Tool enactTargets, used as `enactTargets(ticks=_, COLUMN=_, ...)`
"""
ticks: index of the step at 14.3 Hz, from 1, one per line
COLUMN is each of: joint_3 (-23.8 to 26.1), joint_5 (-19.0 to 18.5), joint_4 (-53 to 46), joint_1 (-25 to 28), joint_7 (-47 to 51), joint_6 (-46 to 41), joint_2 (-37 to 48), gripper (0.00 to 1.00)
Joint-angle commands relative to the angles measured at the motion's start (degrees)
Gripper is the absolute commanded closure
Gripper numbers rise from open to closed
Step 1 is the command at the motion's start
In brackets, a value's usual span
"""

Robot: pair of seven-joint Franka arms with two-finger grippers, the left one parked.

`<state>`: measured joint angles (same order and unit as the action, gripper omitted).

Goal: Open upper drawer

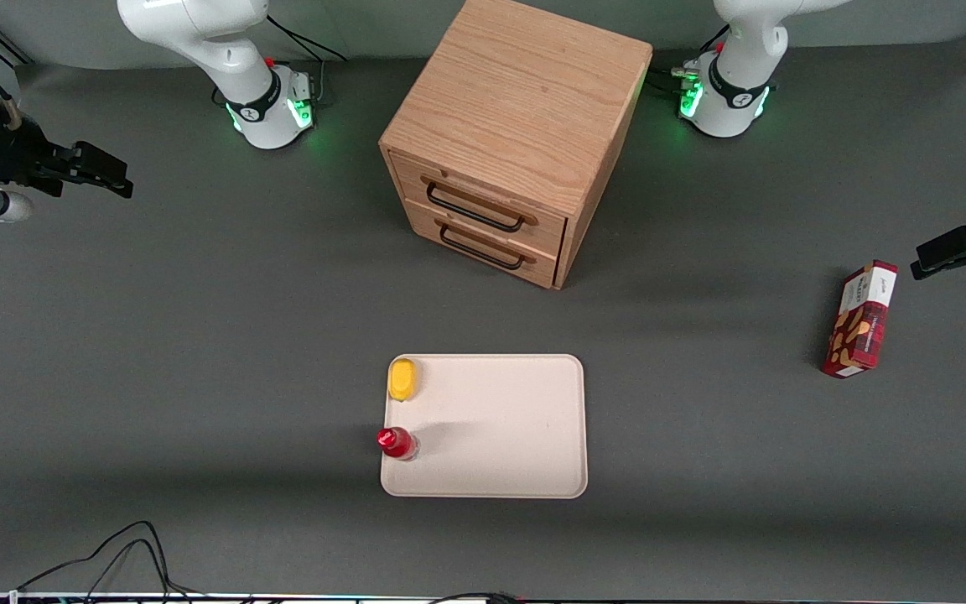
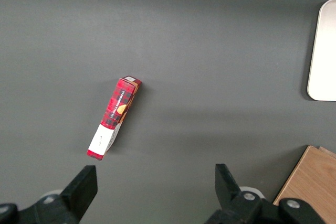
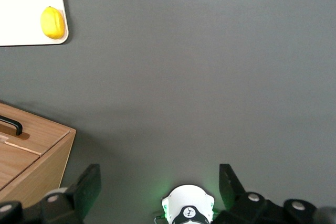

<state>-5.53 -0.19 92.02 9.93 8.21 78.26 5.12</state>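
The light oak cabinet [image 1: 516, 126] stands at the table's middle, away from the front camera. Its upper drawer [image 1: 483, 204] is shut, with a thin black wire handle [image 1: 475, 208]. The lower drawer [image 1: 483, 245] sits just under it, also shut. My right gripper [image 1: 101, 174] hangs high at the working arm's end of the table, far sideways from the cabinet. It is open and empty. In the right wrist view the fingers [image 3: 86, 187] stand wide apart over bare table, with a cabinet corner [image 3: 31, 156] and a bit of black handle [image 3: 13, 125] showing.
A cream tray [image 1: 500, 428] lies in front of the cabinet, nearer the camera, with a yellow lemon [image 1: 402, 379] and a red-capped bottle [image 1: 397, 442] on it. A red plaid box [image 1: 860, 320] lies toward the parked arm's end. Cables trail at the table's near edge.
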Motion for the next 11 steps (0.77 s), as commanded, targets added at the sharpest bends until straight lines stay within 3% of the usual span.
enactTargets(ticks=1, joint_3=-0.2, joint_5=-0.8, joint_4=-1.8, joint_1=0.3, joint_7=0.9, joint_6=-0.8, joint_2=-0.7, gripper=0.00)
enactTargets(ticks=7, joint_3=0.2, joint_5=-0.5, joint_4=-2.5, joint_1=0.5, joint_7=0.4, joint_6=-0.9, joint_2=-1.5, gripper=0.00)
enactTargets(ticks=11, joint_3=1.8, joint_5=5.1, joint_4=-4.5, joint_1=0.5, joint_7=-10.4, joint_6=-1.4, joint_2=-2.2, gripper=0.00)
